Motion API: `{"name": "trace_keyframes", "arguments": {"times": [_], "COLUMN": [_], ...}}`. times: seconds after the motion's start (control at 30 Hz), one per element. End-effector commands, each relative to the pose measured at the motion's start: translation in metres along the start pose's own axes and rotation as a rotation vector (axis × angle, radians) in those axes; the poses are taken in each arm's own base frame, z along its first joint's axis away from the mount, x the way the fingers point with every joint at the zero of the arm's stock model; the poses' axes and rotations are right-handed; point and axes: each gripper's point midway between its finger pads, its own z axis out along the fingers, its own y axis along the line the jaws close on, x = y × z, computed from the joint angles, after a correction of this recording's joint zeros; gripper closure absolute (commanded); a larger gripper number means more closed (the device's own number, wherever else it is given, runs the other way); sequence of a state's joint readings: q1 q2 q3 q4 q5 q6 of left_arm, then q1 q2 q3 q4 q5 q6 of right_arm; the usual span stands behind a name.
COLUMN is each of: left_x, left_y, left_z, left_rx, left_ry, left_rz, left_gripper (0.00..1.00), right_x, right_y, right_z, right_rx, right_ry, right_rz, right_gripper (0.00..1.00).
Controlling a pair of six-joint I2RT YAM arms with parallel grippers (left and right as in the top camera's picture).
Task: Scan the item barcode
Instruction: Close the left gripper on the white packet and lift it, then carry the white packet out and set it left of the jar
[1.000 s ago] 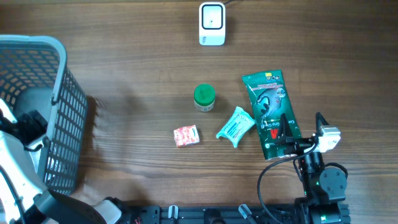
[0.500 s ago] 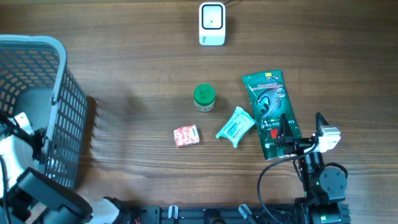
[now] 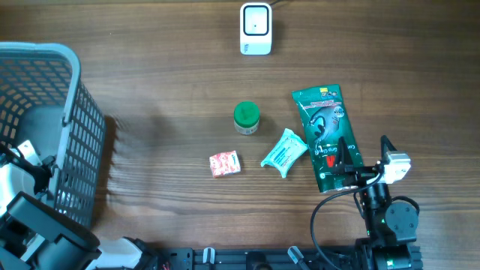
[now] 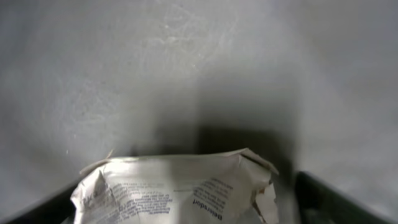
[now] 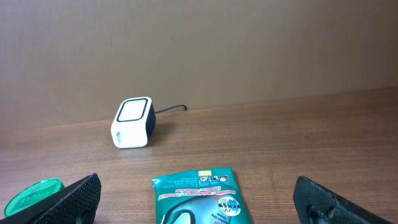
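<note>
My left gripper (image 4: 186,214) is down inside the grey basket (image 3: 52,90). Its dark fingers stand on either side of a crumpled white packet with black print (image 4: 174,186). A gap shows between the packet and the right finger (image 4: 323,199), so the jaws are open around it. From overhead only the left arm (image 3: 30,176) shows at the basket's near wall. The white barcode scanner (image 3: 255,28) (image 5: 132,122) stands at the table's far edge. My right gripper (image 3: 364,150) (image 5: 202,208) hangs open over the near end of a green packet (image 3: 325,135) (image 5: 199,190).
A green-lidded jar (image 3: 246,117) (image 5: 34,196), a teal wipes pack (image 3: 283,152) and a small red-and-white packet (image 3: 224,163) lie mid-table. The scanner's cable (image 5: 169,109) runs off behind it. The basket fills the left side.
The left arm has shifted down and toward the near edge inside the basket. The right arm and the items on the table have not moved.
</note>
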State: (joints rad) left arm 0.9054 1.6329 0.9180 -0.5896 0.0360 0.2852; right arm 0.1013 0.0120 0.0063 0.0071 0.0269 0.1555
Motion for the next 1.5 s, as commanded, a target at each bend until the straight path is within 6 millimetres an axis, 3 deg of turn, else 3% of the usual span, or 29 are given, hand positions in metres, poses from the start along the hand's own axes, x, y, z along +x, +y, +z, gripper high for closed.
{"name": "trace_keyframes", "arguments": {"times": [0.0, 0.2, 0.27, 0.43, 0.53, 0.67, 0.77, 0.8, 0.9, 0.97, 1.03, 1.1, 1.17, 1.23, 1.33, 1.4, 1.47], "left_x": [0.013, 0.012, 0.005, -0.02, -0.055, -0.111, -0.141, -0.152, -0.157, -0.143, -0.12, -0.1, -0.072, -0.05, -0.009, 0.018, 0.043], "left_y": [-0.001, -0.001, 0.001, 0.006, 0.012, 0.016, -0.004, -0.026, -0.072, -0.117, -0.16, -0.193, -0.23, -0.253, -0.275, -0.28, -0.299], "left_z": [0.013, 0.012, 0.009, -0.006, -0.037, -0.113, -0.187, -0.228, -0.309, -0.365, -0.396, -0.4, -0.384, -0.364, -0.325, -0.286, -0.253], "left_rx": [0.005, 0.005, 0.001, -0.009, -0.027, -0.043, 0.013, 0.086, 0.243, 0.447, 0.648, 0.744, 0.797, 0.801, 0.781, 0.66, 0.591], "left_ry": [0.057, 0.053, 0.038, -0.01, -0.1, -0.319, -0.523, -0.634, -0.834, -0.938, -0.937, -0.874, -0.736, -0.613, -0.372, -0.196, -0.058], "left_rz": [-0.009, -0.009, -0.033, -0.032, -0.029, -0.024, -0.025, -0.005, 0.008, 0.024, 0.054, 0.108, 0.18, 0.222, 0.274, 0.302, 0.378], "left_gripper": [0.27, 0.44, 0.6, 0.61, 0.61, 0.62, 0.62, 0.61, 0.59, 0.6, 0.65, 0.66, 0.65, 0.64, 0.69, 0.75, 0.76], "right_x": [-0.001, -0.001, -0.001, -0.001, -0.001, -0.001, -0.001, -0.001, -0.001, -0.001, -0.001, -0.001, -0.001, -0.001, -0.001, -0.001, -0.001], "right_y": [0.001, 0.001, 0.001, 0.001, 0.001, 0.001, 0.001, 0.001, 0.001, 0.001, 0.001, 0.001, 0.001, 0.001, 0.001, 0.001, 0.001], "right_z": [0.0, 0.0, 0.0, 0.0, 0.0, 0.0, 0.0, 0.0, 0.0, 0.0, 0.0, 0.0, 0.0, 0.0, 0.0, 0.0, 0.0], "right_rx": [-0.004, -0.004, -0.004, -0.004, -0.004, -0.004, -0.004, -0.004, -0.004, -0.004, -0.004, -0.004, -0.004, -0.004, -0.004, -0.004, -0.004], "right_ry": [-0.003, -0.003, -0.003, -0.003, -0.003, -0.003, -0.003, -0.003, -0.003, -0.003, -0.003, -0.003, -0.003, -0.003, -0.003, -0.003, -0.003], "right_rz": [0.004, 0.004, 0.004, 0.003, 0.004, 0.004, 0.004, 0.004, 0.004, 0.004, 0.004, 0.004, 0.004, 0.004, 0.004, 0.004, 0.004], "right_gripper": [0.0, 0.0, 0.0, 0.0, 0.0, 0.0, 0.0, 0.0, 0.0, 0.0, 0.0, 0.0, 0.0, 0.0, 0.0, 0.0, 0.0]}}
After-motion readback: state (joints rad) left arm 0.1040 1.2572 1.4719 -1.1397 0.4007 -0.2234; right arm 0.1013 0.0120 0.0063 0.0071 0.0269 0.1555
